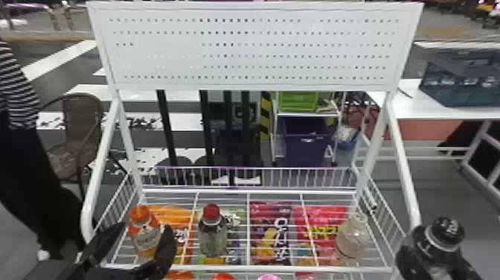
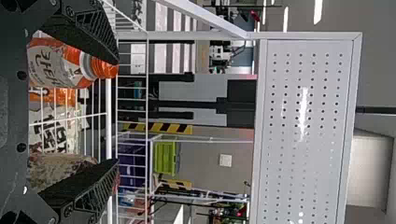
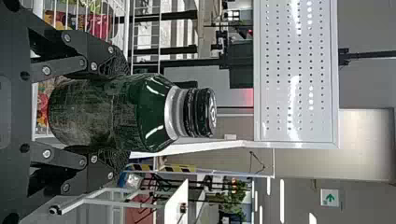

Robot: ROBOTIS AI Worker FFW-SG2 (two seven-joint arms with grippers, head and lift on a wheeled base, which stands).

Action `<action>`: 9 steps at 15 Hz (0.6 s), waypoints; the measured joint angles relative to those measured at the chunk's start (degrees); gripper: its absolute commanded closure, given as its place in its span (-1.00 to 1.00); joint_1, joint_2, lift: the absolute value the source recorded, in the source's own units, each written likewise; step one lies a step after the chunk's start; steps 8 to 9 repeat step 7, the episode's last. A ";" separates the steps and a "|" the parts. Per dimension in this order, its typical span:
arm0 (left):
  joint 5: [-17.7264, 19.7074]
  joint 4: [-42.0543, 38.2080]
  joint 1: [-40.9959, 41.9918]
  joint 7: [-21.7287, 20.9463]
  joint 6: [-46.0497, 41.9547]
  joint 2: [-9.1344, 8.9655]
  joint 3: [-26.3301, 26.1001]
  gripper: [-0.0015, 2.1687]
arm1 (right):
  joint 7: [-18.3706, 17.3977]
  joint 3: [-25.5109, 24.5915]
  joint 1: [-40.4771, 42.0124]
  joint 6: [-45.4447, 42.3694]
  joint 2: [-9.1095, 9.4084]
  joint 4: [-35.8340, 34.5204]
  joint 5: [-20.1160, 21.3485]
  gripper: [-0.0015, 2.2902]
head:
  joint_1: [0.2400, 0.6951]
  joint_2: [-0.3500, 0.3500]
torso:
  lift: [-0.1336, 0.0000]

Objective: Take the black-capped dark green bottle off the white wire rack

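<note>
Your black-capped dark green bottle (image 1: 444, 234) is in the right gripper (image 1: 437, 255), off the shelf wires and near the right side of the white wire rack (image 1: 282, 268); from the head view you look down on its cap, while the right wrist view gives you its green shoulder, pale neck band and textured body; it stands upright. On the rack you have an orange-capped bottle (image 1: 144, 232) at the left, a red-capped bottle (image 1: 212, 232) beside it and a pale bottle (image 1: 352, 238) at the right; bright snack packets (image 1: 271, 231) show through the wires; behind, a green bin (image 1: 297, 101) sits above a purple bin (image 1: 303, 149). Your right jaws are closed on the dark green bottle, one finger against each side; your left gripper (image 1: 145, 232) has its jaws wide apart, the orange-capped bottle between them, nearer one finger in the left wrist view; whether they touch it, you cannot tell.
</note>
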 measured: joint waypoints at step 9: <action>0.01 -0.22 0.06 0.00 0.19 0.01 0.01 -0.86 | 0.03 0.01 -0.35 0.21 0.09 -0.09 -0.01 0.33 | 0.14 0.00 | 1.00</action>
